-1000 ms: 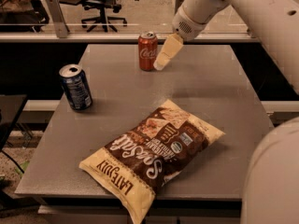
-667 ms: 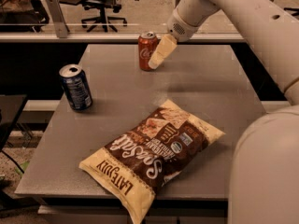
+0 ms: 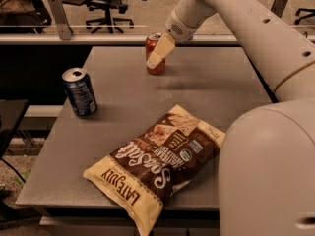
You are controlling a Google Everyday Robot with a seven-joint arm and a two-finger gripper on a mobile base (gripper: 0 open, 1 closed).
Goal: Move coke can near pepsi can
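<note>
claw: claw (image 3: pixel 156 57) at far side of tabletop (image 3: pixel 206 87), angled down-left, lying across front of coke can (image 3: pixel 160 69)
claw state: not clamped on the can, but can't tell whether wide or narrow; it overlaps the can's upper half
arm: arm (image 3: pixel 236 18) comes in from upper right, pale, w/ small dark holes along it
coke can: upright, near far edge of tabletop, approx centre; silver top partly behind claw
pepsi can: pepsi can (image 3: pixel 79 92) upright, near left edge, closer to camera than coke can; well apart from it
chip bag: chip bag (image 3: pixel 157 163) lying flat at front centre, brown & cream, corner hanging over front edge; apart from both cans
robot body: big pale rounded shell (image 3: pixel 268 176) fills lower right, hides the tabletop's right front corner
bkgd: office chairs (image 3: pixel 106 6) beyond a rail behind the tabletop
</note>
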